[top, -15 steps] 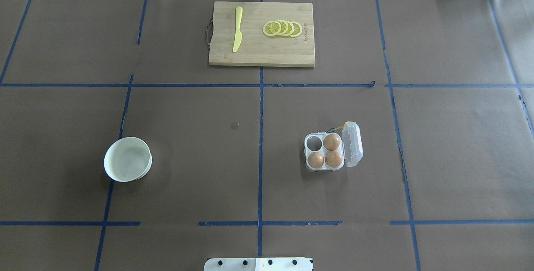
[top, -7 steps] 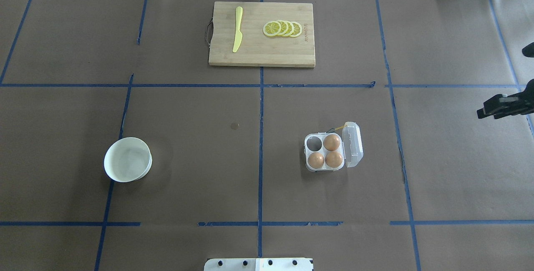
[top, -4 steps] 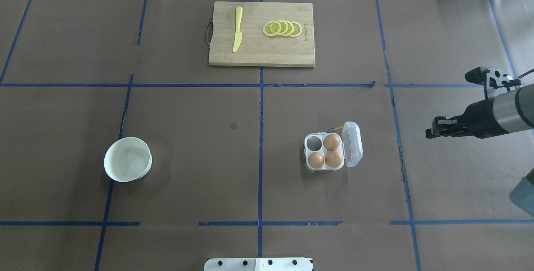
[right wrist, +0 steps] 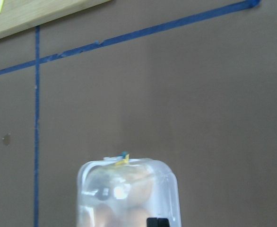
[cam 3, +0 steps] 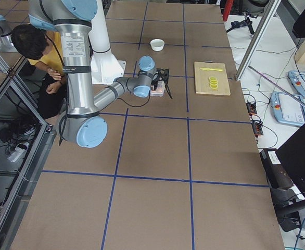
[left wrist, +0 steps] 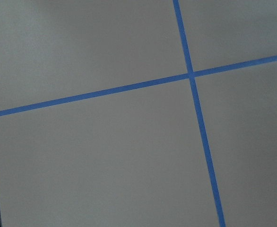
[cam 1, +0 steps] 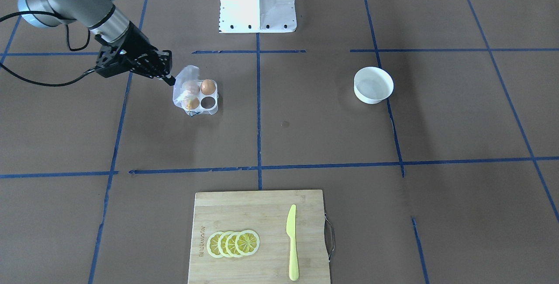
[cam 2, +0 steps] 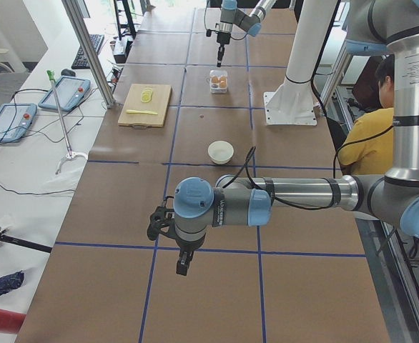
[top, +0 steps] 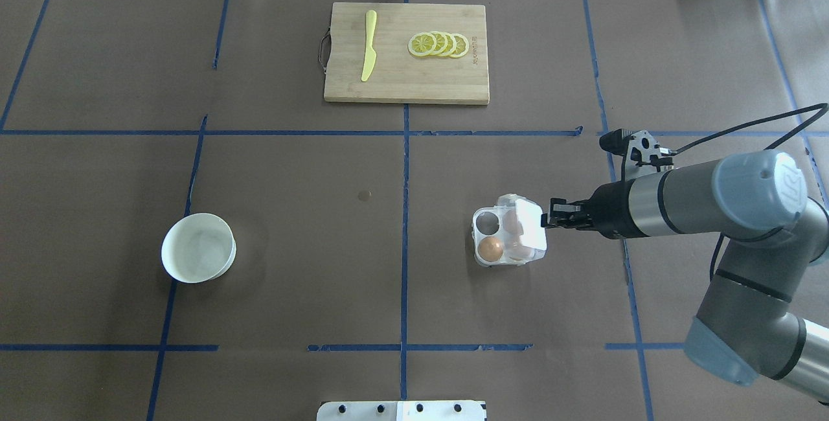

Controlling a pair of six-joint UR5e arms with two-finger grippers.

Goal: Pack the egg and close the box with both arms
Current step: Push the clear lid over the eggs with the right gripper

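Note:
The clear egg box (top: 477,234) stands right of the table's centre. One brown egg (top: 490,248) shows in its near-left cell, and the far-left cell is empty. Its lid (top: 528,227) is tipped up over the right two cells, where two more eggs show dimly through it. My right gripper (top: 549,220) is shut, with its tips against the lid's right side (cam 1: 185,78). The right wrist view shows the lid (right wrist: 129,189) and the yellow loop (right wrist: 122,161). My left gripper (cam 2: 183,268) shows only in the exterior left view, low over bare table far from the box; I cannot tell if it is open or shut.
An empty white bowl (top: 197,256) sits on the left half. A wooden cutting board (top: 406,78) with a yellow knife (top: 368,45) and lemon slices (top: 438,45) lies at the far middle. The white base pedestal (cam 1: 257,0) is at the near edge. A person (cam 2: 370,136) sits behind the robot.
My right arm has come in from the right and reached the box. The lid, which lay open to the right, now stands tipped over the right two cells.

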